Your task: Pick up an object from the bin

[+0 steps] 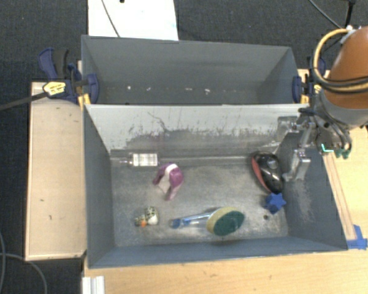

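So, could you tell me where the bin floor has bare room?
Bare floor lies in the middle, between the purple-and-white thing and the black-and-red thing. Crowded on the right, around the gripper and blue piece.

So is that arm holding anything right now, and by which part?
Cannot tell. The gripper is down beside a dark oval thing at the right of the bin, but no hold shows.

bin (190,72) grey | scoop (170,179) purple-white | block (274,203) blue | brush head (226,221) green-yellow
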You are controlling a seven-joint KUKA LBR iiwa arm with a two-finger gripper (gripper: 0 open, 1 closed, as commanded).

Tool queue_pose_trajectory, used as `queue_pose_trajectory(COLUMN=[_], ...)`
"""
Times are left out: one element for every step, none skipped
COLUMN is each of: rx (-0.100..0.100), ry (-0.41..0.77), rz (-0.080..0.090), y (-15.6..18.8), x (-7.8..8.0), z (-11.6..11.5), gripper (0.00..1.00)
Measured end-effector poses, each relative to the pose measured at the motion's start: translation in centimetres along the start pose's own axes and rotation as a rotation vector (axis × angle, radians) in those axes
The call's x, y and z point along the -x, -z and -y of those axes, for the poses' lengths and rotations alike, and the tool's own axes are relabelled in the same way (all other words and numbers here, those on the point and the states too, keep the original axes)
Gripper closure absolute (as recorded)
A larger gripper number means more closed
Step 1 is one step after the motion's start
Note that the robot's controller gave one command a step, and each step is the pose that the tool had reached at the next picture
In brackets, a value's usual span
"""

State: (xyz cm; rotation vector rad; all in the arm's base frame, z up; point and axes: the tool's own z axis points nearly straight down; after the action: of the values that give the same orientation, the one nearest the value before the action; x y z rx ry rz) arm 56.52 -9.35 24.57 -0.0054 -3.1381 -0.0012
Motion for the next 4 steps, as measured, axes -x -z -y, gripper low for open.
queue_pose_trajectory(rx=[0.008, 0.014, -0.001, 0.0], ry=[-0.029, -0.116, 0.238, 0.242], rz=[0.002, 0.008, 0.015, 0.012], y=[-17.6, -16.7, -17.4, -17.5], x=[-1.2, -1.1, -8.4, -8.5], z=[1.0, 1.4, 5.5, 5.4], gripper=[0.0, 0.0, 0.0, 1.0])
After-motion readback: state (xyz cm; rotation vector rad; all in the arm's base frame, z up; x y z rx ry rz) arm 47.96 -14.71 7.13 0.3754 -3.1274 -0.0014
